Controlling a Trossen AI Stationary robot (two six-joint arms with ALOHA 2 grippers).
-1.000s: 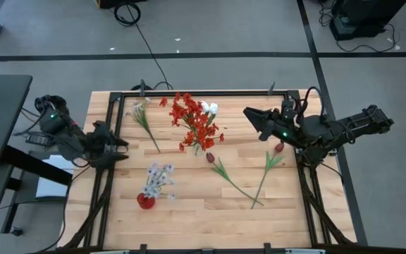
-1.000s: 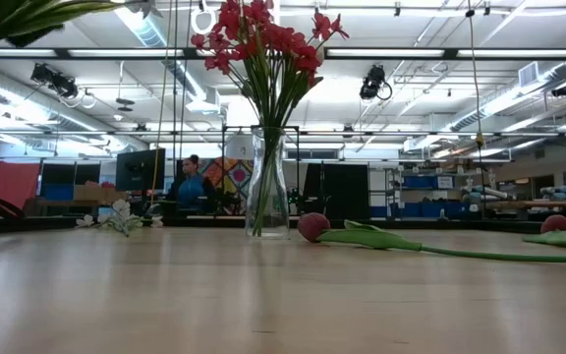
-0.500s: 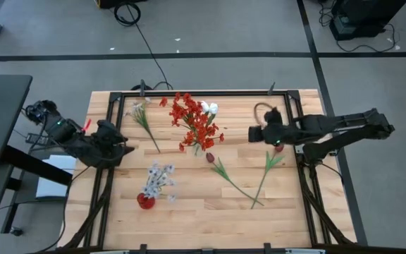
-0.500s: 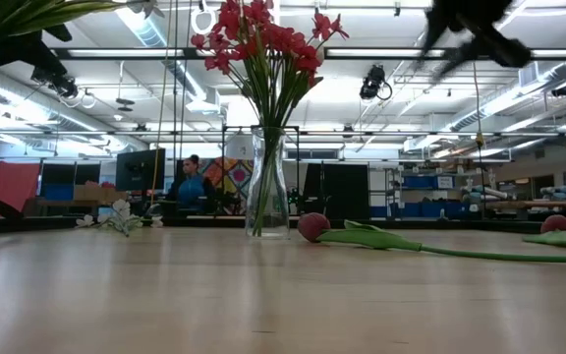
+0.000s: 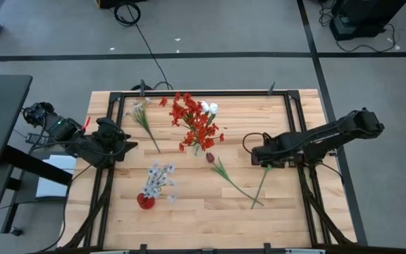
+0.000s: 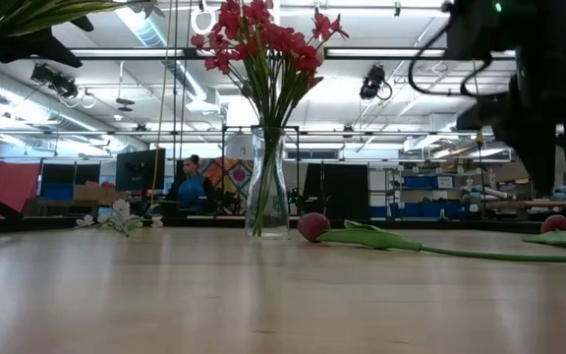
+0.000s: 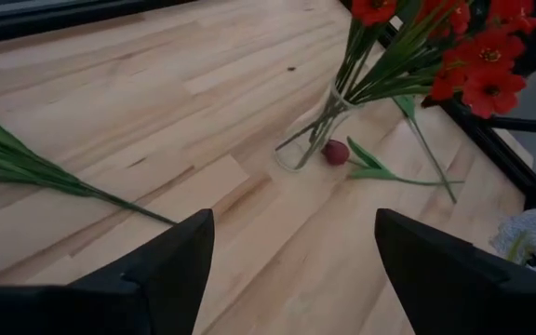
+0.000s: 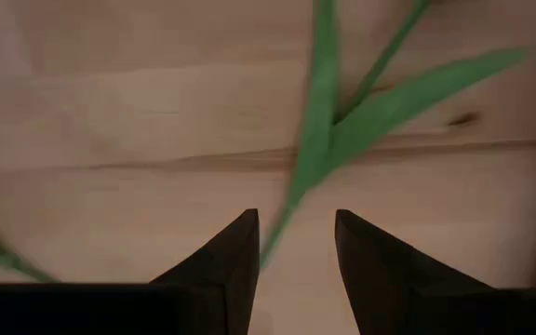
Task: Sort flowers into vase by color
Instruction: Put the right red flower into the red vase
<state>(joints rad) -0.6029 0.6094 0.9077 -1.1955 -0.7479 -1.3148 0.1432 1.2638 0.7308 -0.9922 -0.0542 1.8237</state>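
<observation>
Right gripper (image 5: 259,153) is reaching in from the right table edge, arm stretched low across the wood, wrist pointing down at the board. Fingers (image 8: 221,256) are sitting parted, nothing pinched; the green stem (image 8: 307,140) of a dark red tulip (image 5: 265,171) is running up through the gap between the tips, its leaf fanning out just beyond them. In the low view that tulip's bud (image 6: 558,223) is lying on the table right under the arm.

Second dark red tulip (image 5: 225,174) is lying flat just left of the claw, bud near the glass vase (image 6: 267,184), stem angling toward the front edge. Red cluster flowers (image 5: 194,121) are standing in that vase, further left and toward the back. White flowers (image 5: 209,108) are standing in the same vase with them. Pale spray (image 5: 158,179) is standing in a red vase (image 5: 146,201), well apart to the left. One more pale-flowered stem (image 5: 142,120) is lying near the back left corner.

Left gripper (image 5: 127,146) is hovering at the left table edge, fingers (image 7: 170,265) spread wide, holding nothing.

Bare wood is showing in front of the right claw and along the front edge; black frame rail (image 5: 298,134) is running just right of it.
</observation>
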